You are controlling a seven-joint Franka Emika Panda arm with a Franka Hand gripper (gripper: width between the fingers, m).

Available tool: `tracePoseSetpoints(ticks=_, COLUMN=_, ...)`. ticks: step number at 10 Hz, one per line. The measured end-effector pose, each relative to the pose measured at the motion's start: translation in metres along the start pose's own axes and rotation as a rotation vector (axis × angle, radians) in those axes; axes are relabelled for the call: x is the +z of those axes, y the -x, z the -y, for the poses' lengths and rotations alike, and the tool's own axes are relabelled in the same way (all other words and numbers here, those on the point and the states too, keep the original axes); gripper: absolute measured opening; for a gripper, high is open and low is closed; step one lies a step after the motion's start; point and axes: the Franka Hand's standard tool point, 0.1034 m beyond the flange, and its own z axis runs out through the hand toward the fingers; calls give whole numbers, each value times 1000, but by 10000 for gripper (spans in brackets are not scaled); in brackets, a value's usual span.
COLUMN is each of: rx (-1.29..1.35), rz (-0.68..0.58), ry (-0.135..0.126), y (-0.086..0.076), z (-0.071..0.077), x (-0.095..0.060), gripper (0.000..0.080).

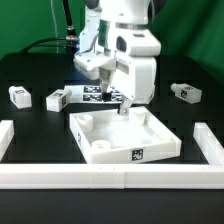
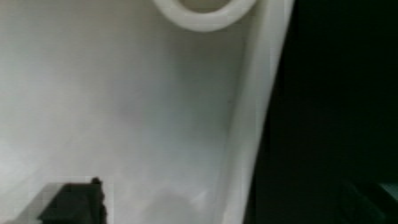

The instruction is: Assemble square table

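The white square table top [image 1: 105, 148] lies with its rim up near the front of the black table, a tag on its front side. My gripper [image 1: 125, 110] is lowered onto its far rim. In the wrist view the gripper [image 2: 228, 205] is open, with one dark fingertip [image 2: 71, 200] over the tray's inner floor and the rim wall [image 2: 258, 100] running between the fingers. A round corner socket [image 2: 205, 10] shows ahead. Three white tagged leg blocks lie loose: two [image 1: 19, 95] [image 1: 57, 99] at the exterior view's left and one [image 1: 184, 92] at the right.
The marker board [image 1: 97, 92] lies behind the tray under the arm. Long white border bars run along the front [image 1: 110, 175], the left [image 1: 5, 135] and the right [image 1: 210, 142]. Black cables hang at the back.
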Motion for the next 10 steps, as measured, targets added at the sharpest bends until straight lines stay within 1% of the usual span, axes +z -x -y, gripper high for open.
tracePoseSetpoints(ticks=2, rx=11, rz=-9, ry=-17, y=8, z=4, x=14, gripper=650)
tracePoseSetpoints(ticks=3, rx=44, rz=-13, ry=-21, y=5, z=4, x=19, gripper=650)
tracePoseSetpoints(ticks=4, rx=82, rz=-13, ry=-18, y=-1, z=2, x=20, gripper=650)
tracePoseSetpoints(ticks=5, rx=71, rz=-13, ry=-19, y=0, z=2, x=20, gripper=650)
tracePoseSetpoints(ticks=6, rx=74, rz=-14, ry=-20, y=1, z=3, x=20, gripper=516)
tracePoseSetpoints(ticks=7, rx=74, rz=-14, ry=-20, y=1, z=3, x=20, gripper=516)
tracePoseSetpoints(ticks=8, rx=74, rz=-14, ry=-20, y=1, z=3, x=20, gripper=378)
tracePoseSetpoints(ticks=9, rx=74, rz=-14, ry=-20, y=1, z=3, x=20, gripper=211)
tracePoseSetpoints(ticks=10, rx=74, rz=-14, ry=-21, y=1, z=3, x=21, gripper=211)
